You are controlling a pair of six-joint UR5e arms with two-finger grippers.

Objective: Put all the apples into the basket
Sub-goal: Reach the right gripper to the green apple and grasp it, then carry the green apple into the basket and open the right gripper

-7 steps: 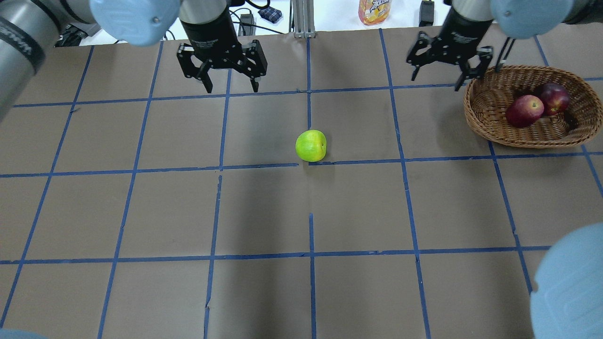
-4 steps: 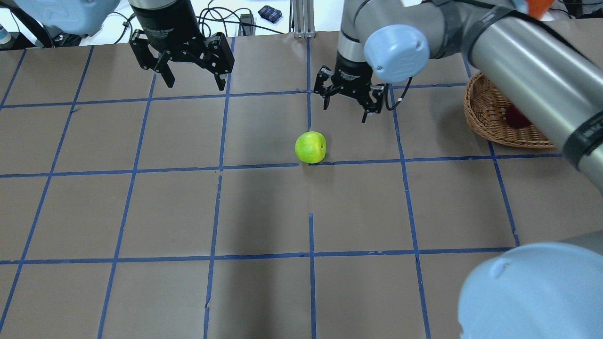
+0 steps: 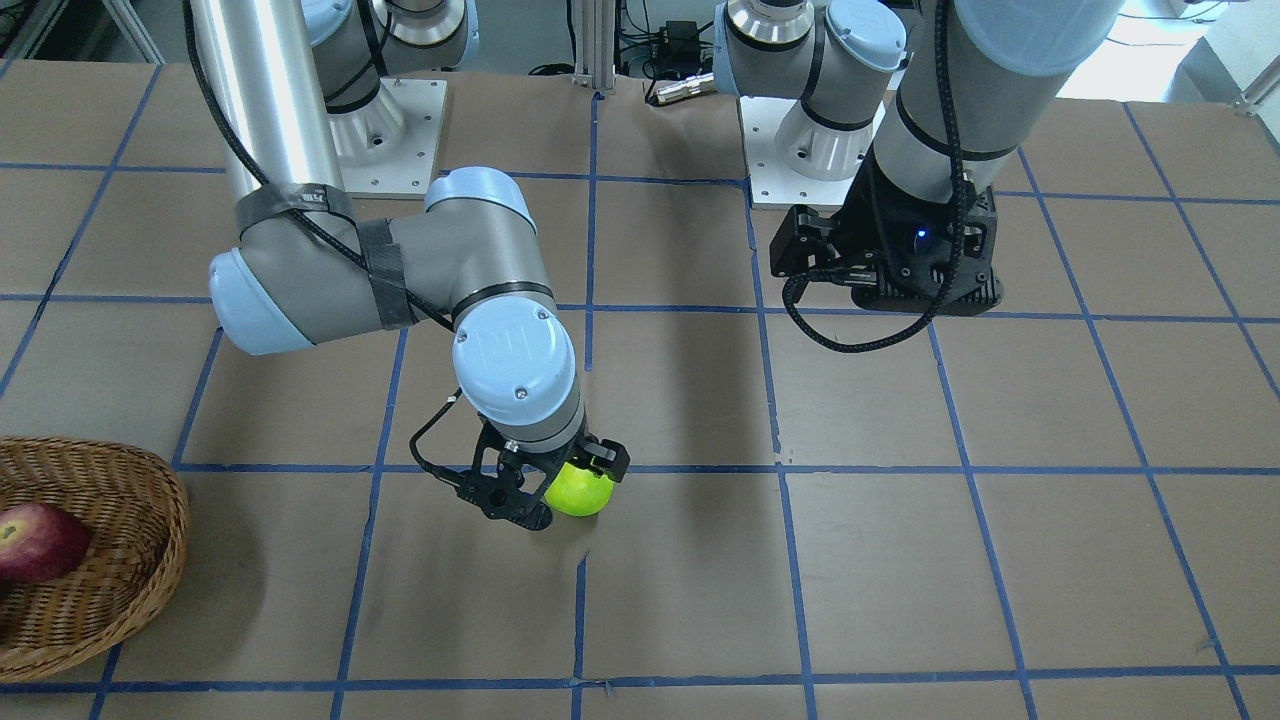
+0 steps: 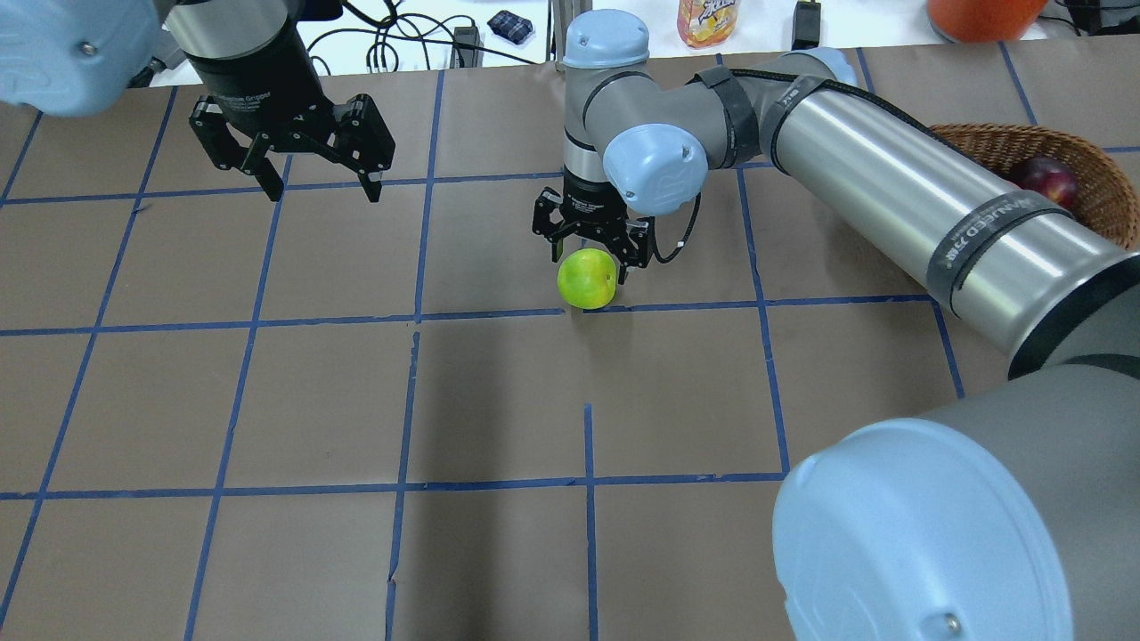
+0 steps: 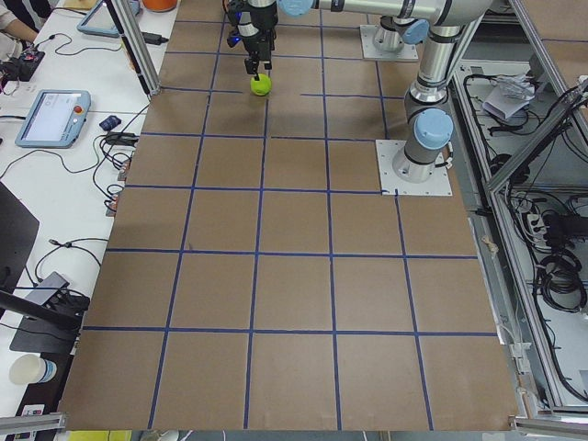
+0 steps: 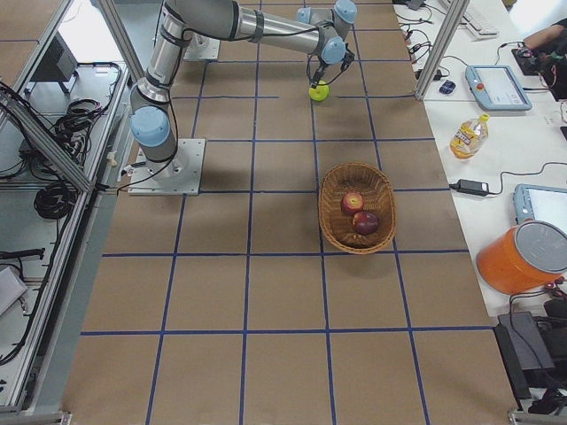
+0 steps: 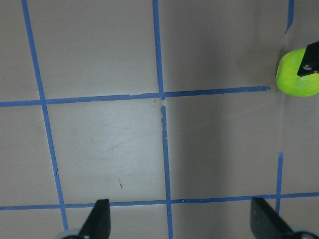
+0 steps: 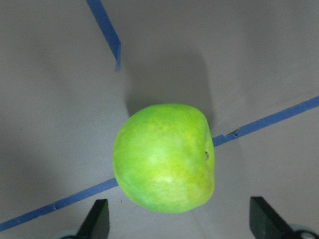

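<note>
Green apple [image 4: 587, 278]: we see it on the worktop [image 4: 499, 401], nearer the far edge.
Right jaws: apart, just above it.
Left jaws: apart, aloft.
Basket [image 6: 323, 212]: holds two red apples [image 6: 353, 202].

My bench [image 4: 499, 401] is covered in brown paper, marked into squares by blue tape [image 4: 499, 485]. My two base plates [image 3: 420, 150] sit side by side along the near edge. The green apple [image 4: 587, 279] rests on the paper out past them, toward the far edge, touching a tape line. The basket [image 3: 175, 530] stands well apart from it, further toward the right end and also in the far half.
</note>
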